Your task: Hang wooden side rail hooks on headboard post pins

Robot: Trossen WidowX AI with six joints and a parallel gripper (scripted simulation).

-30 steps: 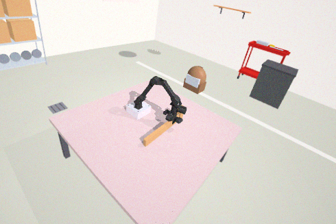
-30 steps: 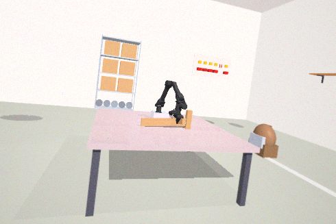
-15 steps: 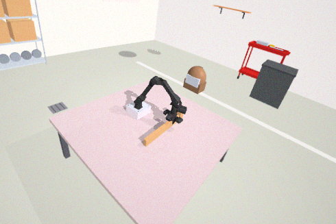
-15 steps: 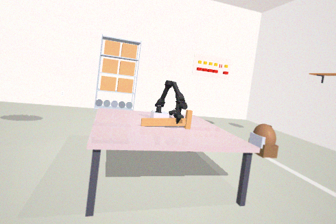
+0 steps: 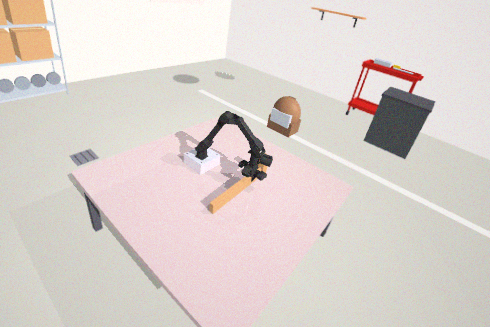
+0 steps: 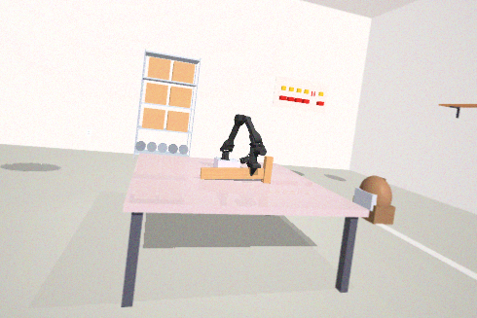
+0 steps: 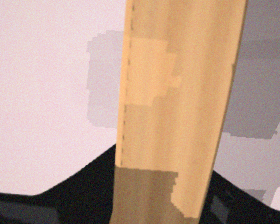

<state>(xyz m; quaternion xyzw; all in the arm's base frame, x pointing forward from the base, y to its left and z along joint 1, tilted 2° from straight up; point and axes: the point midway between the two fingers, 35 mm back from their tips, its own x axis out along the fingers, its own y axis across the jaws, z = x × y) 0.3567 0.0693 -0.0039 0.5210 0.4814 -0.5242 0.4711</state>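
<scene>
The wooden side rail (image 5: 230,194) (image 6: 225,173) (image 7: 175,100) lies nearly level, its far end at the table surface. My gripper (image 5: 255,176) (image 6: 253,172) (image 7: 148,152) is shut on the rail close to its hook end; in the wrist view the rail runs between the black fingers. The headboard post (image 6: 268,170) stands upright at that end, and the rail reaches up to it or almost so. In the top view the post is mostly behind the gripper. The steel hooks, the slot and the pins are hidden or too small to see, so I cannot tell whether the hooks sit on the pins.
The arm's white base block (image 5: 201,161) (image 6: 226,162) stands on the pink table (image 5: 165,230) (image 6: 195,196) behind the rail. The arm arches from it over to the rail's post end. Shelves, a red cart and a dark cabinet stand off the table.
</scene>
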